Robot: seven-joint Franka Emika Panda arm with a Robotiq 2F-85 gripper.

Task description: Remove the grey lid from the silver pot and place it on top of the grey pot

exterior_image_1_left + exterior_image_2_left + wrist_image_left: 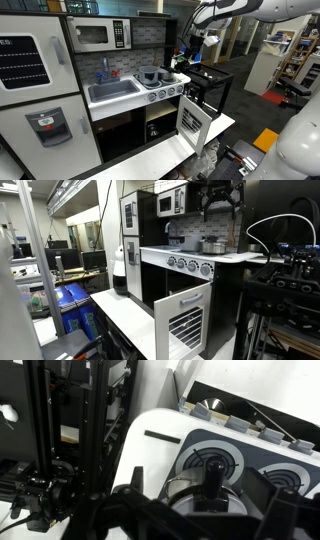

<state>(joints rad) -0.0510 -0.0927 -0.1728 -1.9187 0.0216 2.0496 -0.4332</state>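
Note:
In the wrist view a silver pot (175,488) stands on the toy stove, with a grey lid (205,500) on it. The lid has an upright black knob (213,475). My gripper (196,486) is open, with a dark finger on each side of the knob, above the lid and not touching it. In both exterior views the gripper (196,45) (220,202) hangs over the back of the stove. A dark grey pot (150,75) sits on the stove top nearer the sink. A pot (212,246) also shows under the gripper in an exterior view.
The toy kitchen has a sink (112,91), a microwave (95,36), a row of stove knobs (165,93) and an open oven door (192,122) that sticks out in front. A black rack (60,440) stands beside the stove.

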